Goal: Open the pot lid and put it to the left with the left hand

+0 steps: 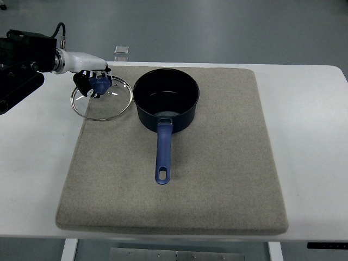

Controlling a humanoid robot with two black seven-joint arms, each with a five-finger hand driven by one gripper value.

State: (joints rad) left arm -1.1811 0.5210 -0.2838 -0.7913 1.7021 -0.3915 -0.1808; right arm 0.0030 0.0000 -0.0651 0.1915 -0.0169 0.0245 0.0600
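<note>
White desk [315,136], grey mat [217,179]: lid off, release pending.
At ten o'clock the left hand [92,81] pinches the blue knob of the glass lid [103,104], set down beside the open saucepan [166,98]; letting go is left.

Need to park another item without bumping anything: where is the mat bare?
The mat is bare right of the pot, and near you either side of its blue handle. The far left corner is crowded: glass lid with the left hand on its knob.
</note>
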